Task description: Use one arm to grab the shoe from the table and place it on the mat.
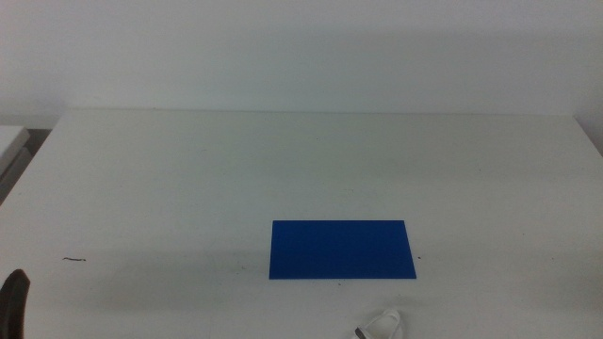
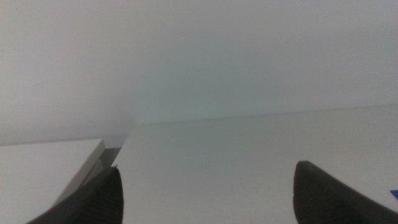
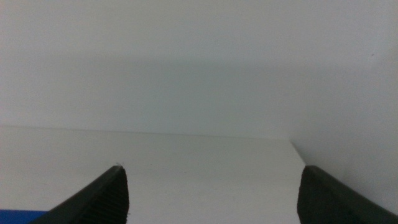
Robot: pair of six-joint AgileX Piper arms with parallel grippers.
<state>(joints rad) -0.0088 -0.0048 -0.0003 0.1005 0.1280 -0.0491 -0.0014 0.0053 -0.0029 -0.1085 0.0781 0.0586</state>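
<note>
The blue mat [image 1: 341, 250] lies flat on the white table [image 1: 188, 169], a little right of the middle and near the front. Only the top of the white shoe [image 1: 384, 324] shows at the picture's bottom edge, just in front of the mat's right half; its straps are cut off. My left gripper [image 2: 208, 167] is open and empty, and one dark jaw of it [image 1: 14, 301] shows at the bottom left corner of the middle view. My right gripper [image 3: 211, 168] is open and empty, and out of the middle view. A sliver of the mat [image 3: 18, 216] shows in the right wrist view.
A thin dark mark [image 1: 73, 259] lies on the table at the front left. A second white surface [image 1: 11, 141] stands beyond the table's left edge. The table's far edge meets a plain white wall.
</note>
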